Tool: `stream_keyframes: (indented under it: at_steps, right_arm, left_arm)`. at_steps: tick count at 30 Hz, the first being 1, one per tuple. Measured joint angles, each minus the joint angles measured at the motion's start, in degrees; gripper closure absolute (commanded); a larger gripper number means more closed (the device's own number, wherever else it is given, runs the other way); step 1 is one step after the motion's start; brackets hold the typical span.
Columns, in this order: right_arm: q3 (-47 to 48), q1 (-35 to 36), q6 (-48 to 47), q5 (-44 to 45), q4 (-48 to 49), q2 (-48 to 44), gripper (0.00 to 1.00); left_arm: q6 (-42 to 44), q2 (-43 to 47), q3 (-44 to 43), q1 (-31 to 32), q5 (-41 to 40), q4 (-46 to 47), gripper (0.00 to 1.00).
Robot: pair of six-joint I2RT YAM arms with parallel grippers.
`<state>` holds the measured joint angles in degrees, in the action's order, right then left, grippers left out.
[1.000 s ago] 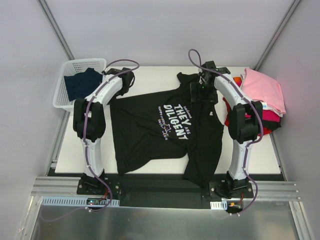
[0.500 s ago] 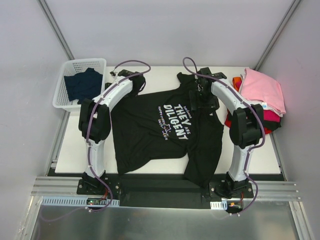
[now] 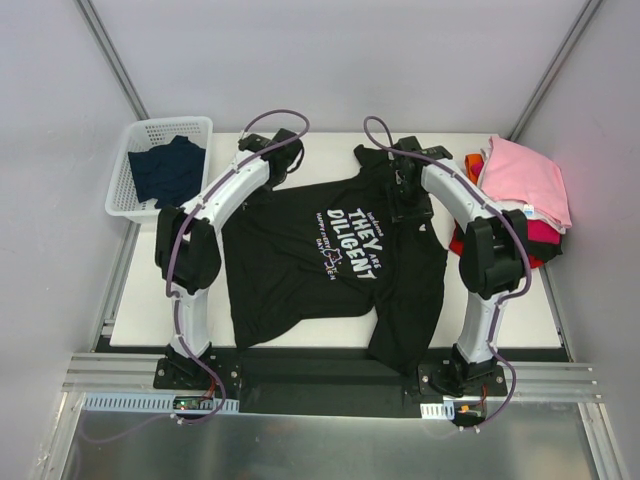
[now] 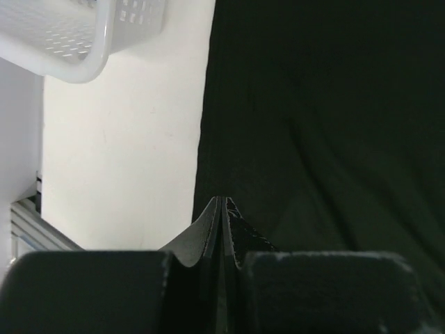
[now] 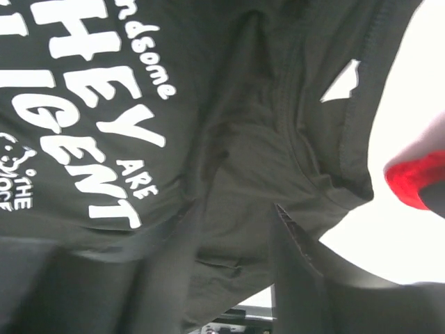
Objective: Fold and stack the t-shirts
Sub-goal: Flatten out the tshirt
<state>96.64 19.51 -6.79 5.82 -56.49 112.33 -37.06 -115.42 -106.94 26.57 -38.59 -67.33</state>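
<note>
black tee flat on table, print up. Step: moving over tee to grip it for first fold. left gripper pressed together above tee's left edge, no cloth caught yet. right gripper spread over shoulder cloth. Next: open left, lower both to cloth, close both, verify both pinches, lift evenly.
</note>
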Motion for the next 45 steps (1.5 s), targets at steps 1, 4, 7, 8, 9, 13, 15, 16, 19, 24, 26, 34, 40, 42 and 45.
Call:
stream_keyframes:
  at_steps: [1,4,7,8,9,13,15,16,19,24,26,34,40,42,45]
  right_arm:
    - [-0.1,0.0,0.3,0.6,-0.1,-0.2,0.1]
    - [-2.3,0.2,-0.3,3.1,-0.2,-2.6,0.0]
    - [-5.6,0.3,-0.9,4.6,0.0,-7.2,0.0]
    - [-7.1,0.3,-0.9,4.9,0.5,-9.3,0.0]
    - [-8.5,0.4,-0.9,5.2,0.7,-11.5,0.0]
    - [-12.9,0.4,0.5,6.4,2.6,-18.7,0.0]
    - [-16.4,0.2,1.4,5.4,5.3,-21.8,0.03]
    - [-18.2,0.1,1.8,4.7,6.0,-23.0,0.03]
    - [-22.2,-0.6,3.2,1.1,7.9,-24.9,0.03]
    - [-24.3,-2.2,4.8,-3.9,9.2,-24.9,0.03]
    - [-24.2,-2.3,4.8,-3.3,9.1,-24.6,0.03]
    - [-23.9,-1.4,2.9,3.6,7.2,-23.8,0.03]
    - [-22.8,-1.4,2.9,7.5,7.2,-23.4,0.03]
    - [-20.7,-1.6,2.9,8.4,7.2,-22.3,0.03]
    - [-17.7,-2.1,2.8,8.5,7.5,-19.4,0.08]
  left_arm:
    - [0.0,0.6,-0.2,0.0,0.7,0.2,1.0]
    - [0.1,2.1,-1.3,0.0,2.9,0.6,1.0]
    - [0.1,3.5,-2.8,0.0,5.7,1.0,0.98]
    - [0.1,3.8,-3.1,0.0,6.3,1.1,0.97]
    - [0.0,4.2,-3.3,0.0,7.2,1.1,0.97]
    - [0.0,5.9,-3.8,0.0,10.4,1.1,0.91]
    - [0.0,6.6,-3.8,0.0,11.4,1.1,0.64]
    - [0.0,7.1,-3.8,0.1,11.7,1.1,0.56]
    - [0.1,8.5,-3.7,0.2,13.0,1.1,0.53]
    - [0.6,10.8,-3.4,0.8,16.5,1.1,0.31]
    - [0.5,11.5,-2.5,1.2,16.9,1.2,0.25]
    - [-0.3,13.2,5.0,2.6,14.3,1.1,0.64]
    - [-1.5,12.0,7.5,2.0,10.2,0.7,0.73]
    - [-2.5,11.1,7.9,0.7,11.1,1.0,0.71]
    - [-3.5,11.1,11.5,-4.2,14.9,4.0,0.67]
